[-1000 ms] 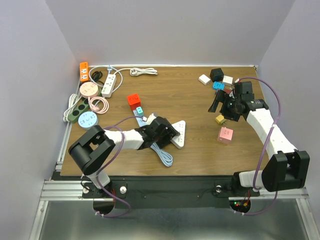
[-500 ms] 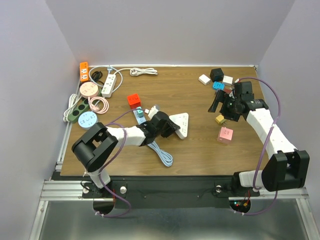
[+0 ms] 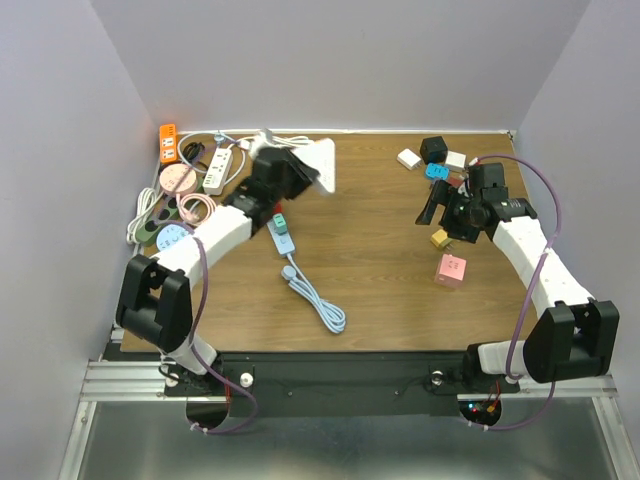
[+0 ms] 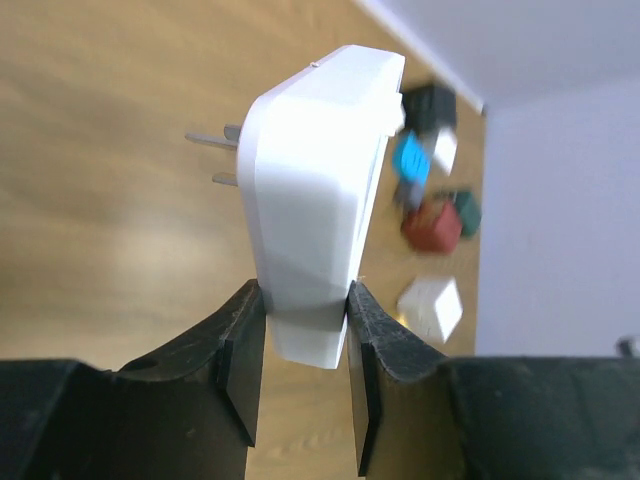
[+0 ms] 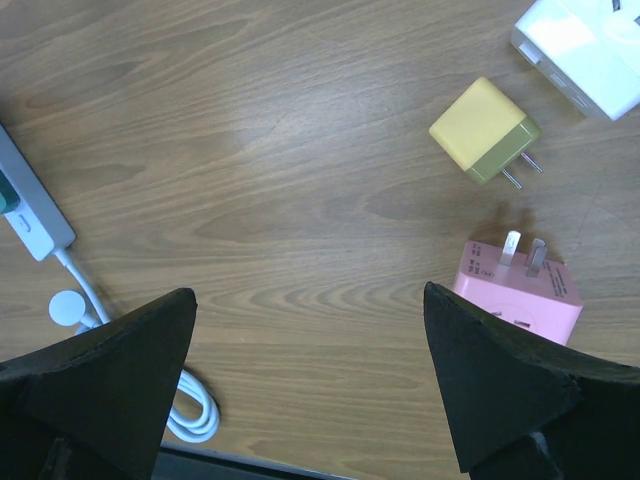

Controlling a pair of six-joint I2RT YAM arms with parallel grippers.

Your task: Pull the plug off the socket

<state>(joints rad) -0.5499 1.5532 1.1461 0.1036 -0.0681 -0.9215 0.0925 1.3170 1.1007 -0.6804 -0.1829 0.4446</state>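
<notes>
Plug, top view: white plug adapter [image 3: 320,165], triangular, held clear of the table [image 3: 380,290] at the back, near the middle, just beyond the fingers that grip it.
Left gripper, top view: left gripper [image 3: 302,173] clamped on the white plug adapter, arm reaching over the far-left clutter.
Socket, top view: socket strip [image 3: 281,226], pale with a green adapter on it, flat on the table nearer than the left gripper, apart from the white adapter; its white cable [image 3: 318,303] ends in a loop nearer the arm bases.
Right gripper, top view: right gripper [image 3: 438,215] at the far right, near a yellow adapter [image 3: 439,238] and a pink adapter [image 3: 450,270]; whether its claw is apart or together cannot be told here.
Left-side stock, top view: orange power strip [image 3: 167,143], white power strip [image 3: 219,170], green power strip [image 3: 155,222].
Plug, left wrist view: white plug adapter [image 4: 315,180] upright, its lower end pinched between both black fingers [image 4: 245,350]; metal prongs [image 4: 210,140] point left; the table lies far behind it, blurred.
Right gripper, right wrist view: right gripper [image 5: 308,292] with jaws wide apart, nothing between them, over bare wood.
Nearby, right wrist view: yellow adapter [image 5: 485,130] and pink adapter [image 5: 520,290] lying apart; socket strip [image 5: 25,205] at the left edge.
</notes>
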